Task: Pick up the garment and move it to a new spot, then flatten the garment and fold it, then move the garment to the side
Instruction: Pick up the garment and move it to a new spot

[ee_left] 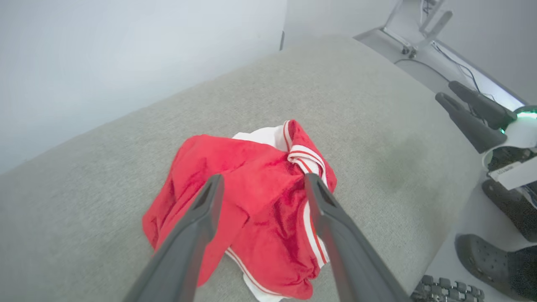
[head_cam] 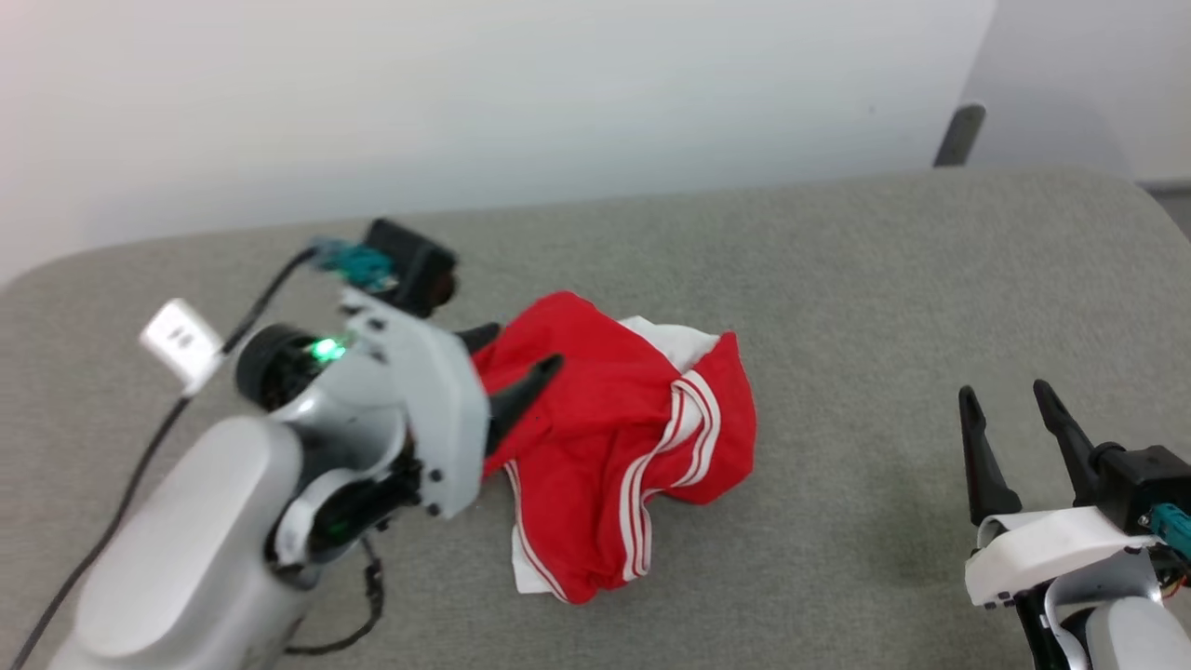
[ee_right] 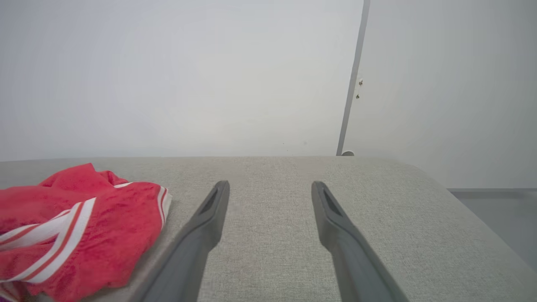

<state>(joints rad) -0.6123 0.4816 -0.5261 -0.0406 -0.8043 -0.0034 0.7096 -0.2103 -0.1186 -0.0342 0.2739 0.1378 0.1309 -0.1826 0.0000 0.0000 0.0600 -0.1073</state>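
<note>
L gripper (head_cam: 523, 347), R gripper (head_cam: 1005, 391) both hanging agape; crumpled bright-red jersey garment (head_cam: 614, 437) lying mid grey padded tabletop (head_cam: 884, 307). Flattening prob. next: needing hem pinches.

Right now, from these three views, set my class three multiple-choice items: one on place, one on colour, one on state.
1. Where does the crumpled bright red jersey shirt lie? A) on the grey fabric-covered surface B) in a basket C) on the floor
2. Which colour stripes its white sleeve ends? A) blue B) red C) black
3. The left claw over the shirt is: A) shut on it B) open C) shut, empty
Answers: 1 A, it rests on that surface; 2 B, thin red lines cross the white; 3 B, its dark fingers stand wide apart.
</note>
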